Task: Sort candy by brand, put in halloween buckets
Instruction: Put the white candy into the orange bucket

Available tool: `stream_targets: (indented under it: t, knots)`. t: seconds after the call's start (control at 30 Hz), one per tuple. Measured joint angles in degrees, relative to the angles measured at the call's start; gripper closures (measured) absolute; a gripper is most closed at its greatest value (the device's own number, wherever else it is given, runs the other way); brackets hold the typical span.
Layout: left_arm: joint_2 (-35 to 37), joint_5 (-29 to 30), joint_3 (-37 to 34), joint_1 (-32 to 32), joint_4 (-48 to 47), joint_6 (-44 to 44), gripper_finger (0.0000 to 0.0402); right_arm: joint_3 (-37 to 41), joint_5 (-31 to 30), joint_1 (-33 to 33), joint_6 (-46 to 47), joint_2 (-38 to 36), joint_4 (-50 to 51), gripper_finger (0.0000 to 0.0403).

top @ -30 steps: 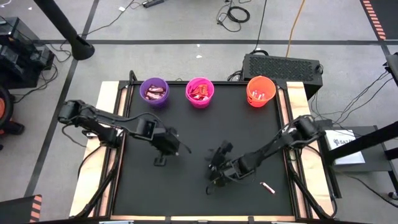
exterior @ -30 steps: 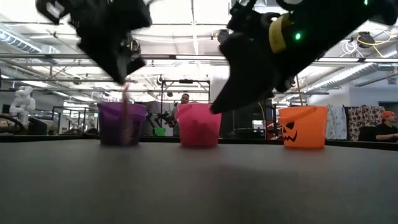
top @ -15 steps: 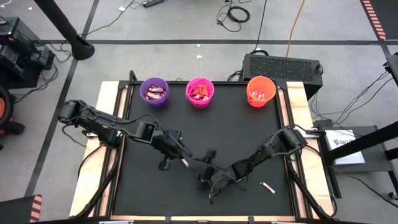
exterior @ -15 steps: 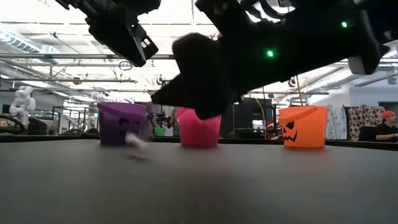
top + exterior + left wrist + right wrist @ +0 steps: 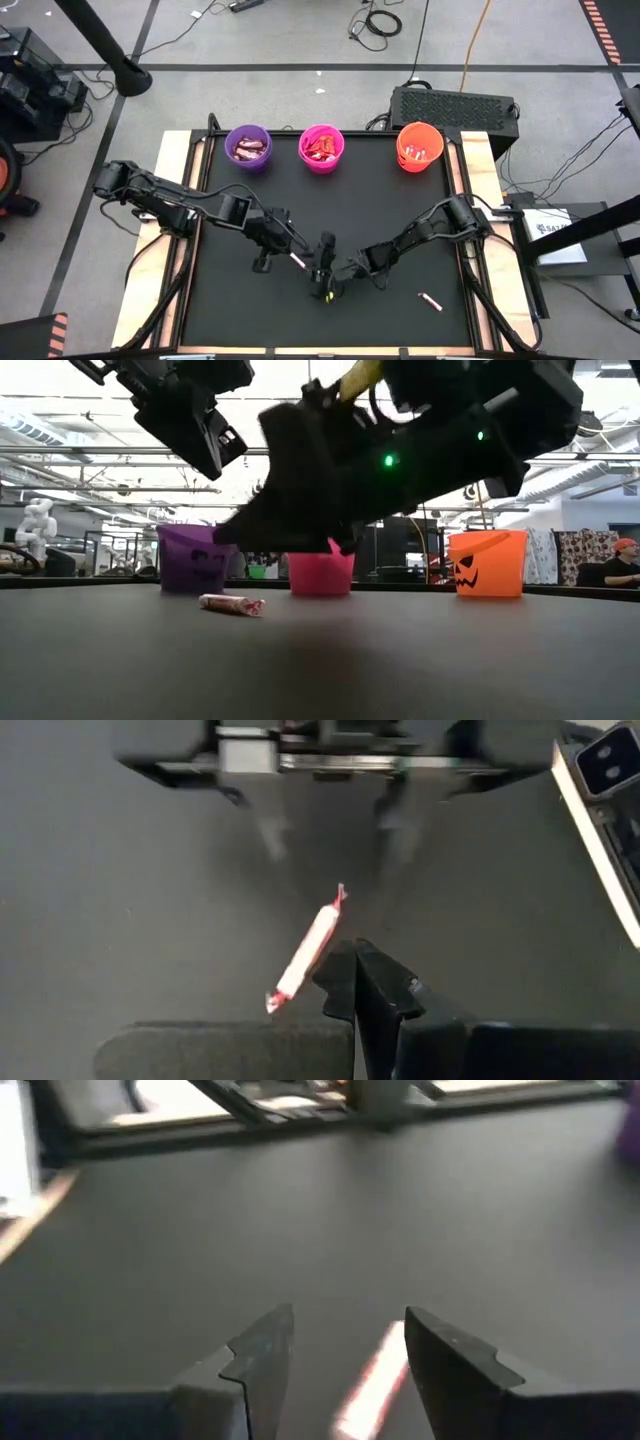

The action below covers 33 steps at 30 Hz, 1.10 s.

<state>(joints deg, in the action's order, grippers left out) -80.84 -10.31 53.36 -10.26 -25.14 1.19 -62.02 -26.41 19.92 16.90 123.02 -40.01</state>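
The thin pale stick candy with red twisted ends (image 5: 308, 948) lies flat on the black table mat (image 5: 400, 220), between my two claws. My right gripper (image 5: 345, 1345) hangs over it with fingers apart, the candy below the gap. My left gripper (image 5: 355, 982) is just beside it, fingers pressed together and empty.

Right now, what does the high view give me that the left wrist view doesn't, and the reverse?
Only the high view shows the three buckets, purple, pink and orange, with candy inside, plus a loose candy near the right arm.

Only the left wrist view shows the left gripper shut, empty.

Both show the pale stick candy on the mat with the open right gripper at it.
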Motion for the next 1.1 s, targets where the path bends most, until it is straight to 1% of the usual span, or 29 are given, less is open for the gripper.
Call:
stream_targets:
  t: [0.07, 0.13, 0.27, 0.37, 0.4, 0.47, 0.53, 0.57, 0.63, 0.67, 0.77, 0.87, 0.97, 1.03, 1.1]
  knots:
    - [0.0, 0.0, 0.0, 0.0, -0.5, 0.0, 0.0401, 0.0, -2.6, 0.0, 0.9, 0.0, 1.7, 0.0218]
    - [0.0, 0.2, 0.0, 0.0, -1.7, 0.0, 0.0401, -0.1, -5.0, 0.6, 2.2, 0.7, 1.3, 0.0218]
    - [0.0, 0.5, 0.0, 0.0, -5.7, 0.0, 0.0401, -2.3, -4.9, 1.5, 3.4, 3.9, 1.4, 0.0218]
    - [0.6, 5.2, -0.2, -0.9, -9.0, 0.2, 0.0401, -6.1, -5.2, 1.7, 3.5, 8.1, 2.6, 0.0218]
    - [1.5, 7.0, -0.7, -1.5, -10.1, 1.0, 0.0401, -7.7, -6.1, 1.7, 3.6, 9.3, 3.4, 0.0218]
    - [3.6, 8.1, -2.7, -3.2, -10.9, 3.4, 0.0401, -10.9, -6.5, 1.8, 5.2, 10.5, 8.3, 0.0218]
    - [6.0, 9.2, -6.3, -5.6, -9.2, 6.4, 0.0401, -13.8, -9.9, 2.1, 6.5, 11.0, 15.4, 0.0218]
    - [7.2, 10.2, -8.2, -7.0, -7.4, 7.1, 0.0401, -15.0, -11.6, 2.3, 7.2, 11.1, 19.2, 0.0218]
    - [9.7, 13.3, -11.9, -9.9, -0.1, 7.1, 0.0401, -17.1, -14.5, 2.8, 8.7, 11.4, 25.3, 0.0218]
    - [10.8, 15.1, -13.8, -11.3, 4.3, 6.8, 0.0401, -18.6, -15.8, 3.0, 9.1, 11.5, 28.8, 0.0218]
    - [12.4, 21.2, -19.8, -14.6, 19.8, 3.8, 0.0401, -20.6, -17.3, 3.3, 10.2, 11.5, 33.5, 0.0220]
    - [12.2, 24.9, -25.8, -16.5, 35.8, -1.4, 0.0401, -21.4, -17.1, 3.2, 10.6, 11.5, 34.8, 0.0229]
    - [10.5, 27.1, -31.3, -16.7, 49.1, -6.2, 0.0401, -21.6, -16.6, 2.8, 10.6, 11.5, 35.0, 0.0247]
    - [9.6, 28.4, -34.3, -16.7, 55.8, -7.0, 0.0398, -21.6, -16.5, 2.4, 10.5, 11.5, 35.4, 0.0265]
    - [8.6, 28.6, -36.0, -16.7, 58.7, -7.5, 0.0394, -21.6, -16.6, 2.1, 9.6, 11.5, 35.8, 0.0288]
